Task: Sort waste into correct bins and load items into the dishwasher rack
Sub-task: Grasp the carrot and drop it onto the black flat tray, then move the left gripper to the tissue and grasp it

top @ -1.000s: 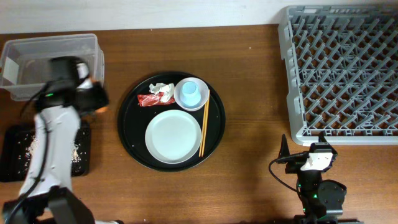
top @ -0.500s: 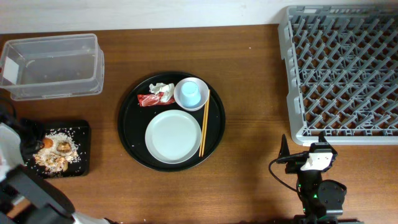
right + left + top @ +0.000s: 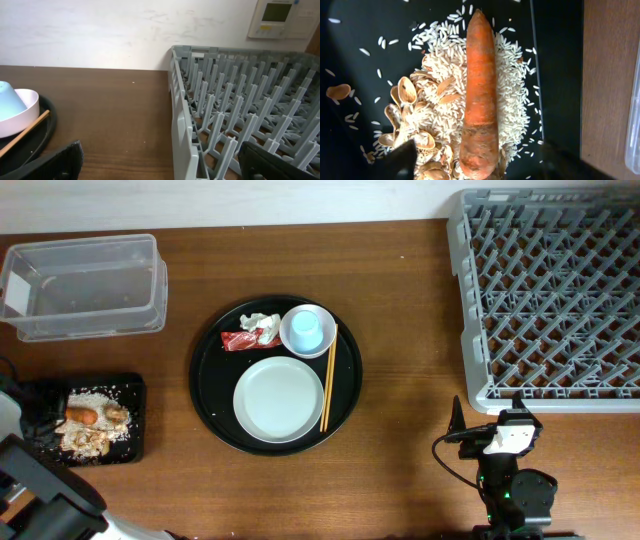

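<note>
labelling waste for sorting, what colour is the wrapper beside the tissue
The wrapper is red, overhead view.

No writing can be read: the white label (image 3: 12, 293) on the clear tub (image 3: 90, 285) looks blank, and the wall panel (image 3: 280, 18) is illegible.

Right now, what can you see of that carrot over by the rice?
The carrot is whole, orange and tapered, its skin faintly ridged and its thick end dull and scuffed. It lies flat on a heap of white rice in the flat black tray, with brown husk-like scraps beside it. Nothing holds it.
</note>
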You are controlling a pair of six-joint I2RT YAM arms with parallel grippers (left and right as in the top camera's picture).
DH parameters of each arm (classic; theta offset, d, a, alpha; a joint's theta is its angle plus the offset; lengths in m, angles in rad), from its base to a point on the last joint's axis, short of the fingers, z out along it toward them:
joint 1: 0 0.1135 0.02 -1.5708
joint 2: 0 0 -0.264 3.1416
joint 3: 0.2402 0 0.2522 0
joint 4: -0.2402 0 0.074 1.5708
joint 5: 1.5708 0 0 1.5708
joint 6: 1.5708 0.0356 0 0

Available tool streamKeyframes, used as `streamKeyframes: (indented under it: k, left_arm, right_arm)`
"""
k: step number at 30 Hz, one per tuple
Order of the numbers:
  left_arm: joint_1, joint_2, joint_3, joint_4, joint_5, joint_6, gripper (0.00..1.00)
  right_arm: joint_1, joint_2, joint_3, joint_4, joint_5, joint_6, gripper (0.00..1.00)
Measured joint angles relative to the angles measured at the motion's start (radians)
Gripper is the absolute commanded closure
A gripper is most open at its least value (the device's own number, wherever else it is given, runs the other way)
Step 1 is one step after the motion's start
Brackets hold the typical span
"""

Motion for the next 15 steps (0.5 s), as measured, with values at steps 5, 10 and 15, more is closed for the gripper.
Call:
streamKeyframes:
  k: [5, 10, 15]
  left_arm:
    - [0.002, 0.0, 0.0, -0.001, 0.077, 0.0, 0.19]
    - [0.002, 0.0, 0.0, 0.006, 0.301, 0.032, 0.17]
    - [-0.006, -0.043, 0.0, 0.001, 0.516, 0.127, 0.17]
  right_arm:
    - [0.0, 0.0, 0.0, 0.0, 0.0, 0.0, 0.02]
    - [0.0, 0.0, 0.0, 0.0, 0.0, 0.0, 0.02]
    - [0.0, 0.0, 0.0, 0.0, 0.0, 0.0, 0.02]
